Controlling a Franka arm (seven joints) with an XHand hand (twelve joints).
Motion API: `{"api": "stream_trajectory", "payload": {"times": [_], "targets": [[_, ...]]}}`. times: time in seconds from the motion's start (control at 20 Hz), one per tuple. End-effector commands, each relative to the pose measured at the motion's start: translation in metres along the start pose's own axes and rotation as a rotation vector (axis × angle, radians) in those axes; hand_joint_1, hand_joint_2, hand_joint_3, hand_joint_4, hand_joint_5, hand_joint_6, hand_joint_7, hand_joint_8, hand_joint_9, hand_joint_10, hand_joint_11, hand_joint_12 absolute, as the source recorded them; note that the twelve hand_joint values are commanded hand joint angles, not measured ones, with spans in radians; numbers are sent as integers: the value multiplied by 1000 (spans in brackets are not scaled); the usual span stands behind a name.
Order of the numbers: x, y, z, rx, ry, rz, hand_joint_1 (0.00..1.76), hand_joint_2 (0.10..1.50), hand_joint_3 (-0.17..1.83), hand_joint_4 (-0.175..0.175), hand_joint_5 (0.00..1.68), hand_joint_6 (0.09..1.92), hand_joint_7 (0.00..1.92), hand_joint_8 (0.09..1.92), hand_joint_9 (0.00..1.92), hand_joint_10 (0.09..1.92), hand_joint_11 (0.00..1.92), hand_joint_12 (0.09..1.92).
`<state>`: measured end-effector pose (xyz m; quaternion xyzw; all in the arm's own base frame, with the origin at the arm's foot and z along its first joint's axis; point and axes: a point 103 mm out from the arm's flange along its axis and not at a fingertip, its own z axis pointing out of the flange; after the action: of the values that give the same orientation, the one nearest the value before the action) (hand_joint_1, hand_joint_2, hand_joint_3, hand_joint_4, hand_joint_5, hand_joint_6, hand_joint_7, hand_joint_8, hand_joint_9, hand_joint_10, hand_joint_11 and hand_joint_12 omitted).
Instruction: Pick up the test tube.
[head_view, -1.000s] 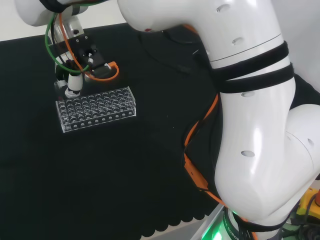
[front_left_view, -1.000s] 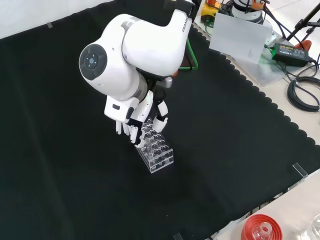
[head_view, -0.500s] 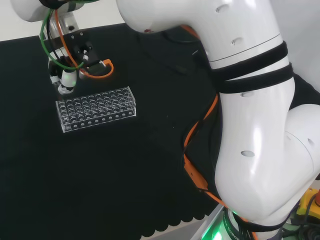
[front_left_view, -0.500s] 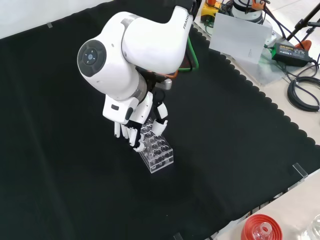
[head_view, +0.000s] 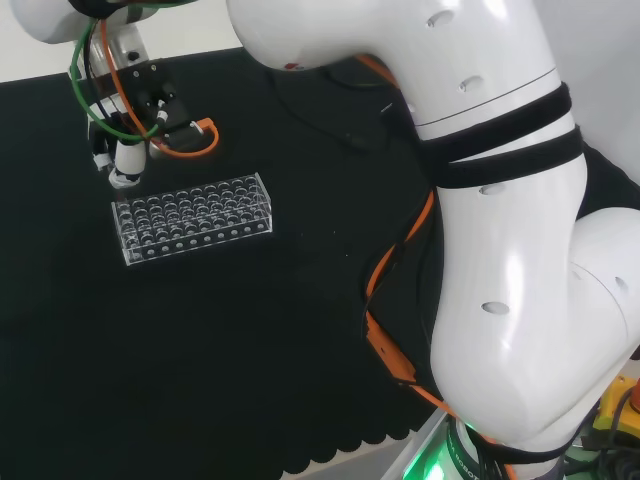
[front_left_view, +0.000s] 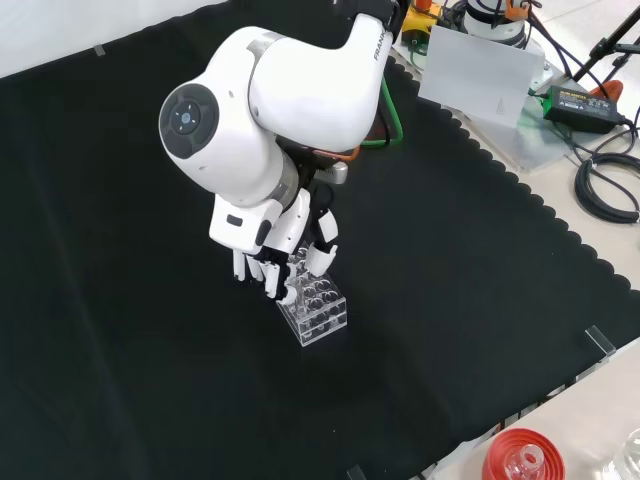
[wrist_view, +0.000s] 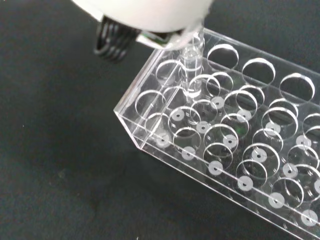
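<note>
A clear plastic test tube rack (head_view: 190, 217) with several holes lies on the black cloth; it also shows below the hand as the rack (front_left_view: 318, 312). The hand (head_view: 125, 165) hangs over the rack's far left end in the head view, fingers curled downward. From the front, the hand (front_left_view: 282, 255) sits just above the rack's upper end. Up close, a clear test tube (wrist_view: 191, 70) stands upright, its top pinched under the hand (wrist_view: 150, 15). Its rounded bottom is at the level of the rack's (wrist_view: 225, 145) top holes near one end.
The arm's big white links (head_view: 500, 200) take up the right of the head view. Orange and green cables (head_view: 190, 140) loop at the wrist. In the front view a red ribbed stand (front_left_view: 520, 458) sits at the bottom right, and a grey plate (front_left_view: 480, 75) and cords lie beyond the cloth's scalloped edge.
The hand has risen and shifted left in the head view, away from the rack's top, drawing the test tube upward. The rack has stayed in place.
</note>
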<state>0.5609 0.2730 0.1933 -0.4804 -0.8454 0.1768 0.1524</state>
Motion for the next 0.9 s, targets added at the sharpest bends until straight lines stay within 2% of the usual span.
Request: {"api": "stream_trajectory", "payload": {"times": [0.05,0.35,0.65,0.75,0.8,0.9], "targets": [[5,0,6,-2,-2,6,1162,547,832,-175,695,929,1223,720,1012,689,685,1336],[11,5,10,6,0,-4,1191,536,829,-175,788,918,1308,677,1098,635,734,1308],[15,10,7,-14,2,13,1207,533,824,-175,838,912,1357,673,1150,620,768,1288],[16,11,6,-36,-9,24,1263,699,600,-175,1029,844,1261,741,1210,608,803,1260],[16,11,5,-43,-14,30,1280,736,548,-175,1090,809,1242,749,1239,609,823,1245],[17,12,3,-55,-31,40,1298,720,576,-175,1164,765,1249,742,1287,627,865,1217]]}}
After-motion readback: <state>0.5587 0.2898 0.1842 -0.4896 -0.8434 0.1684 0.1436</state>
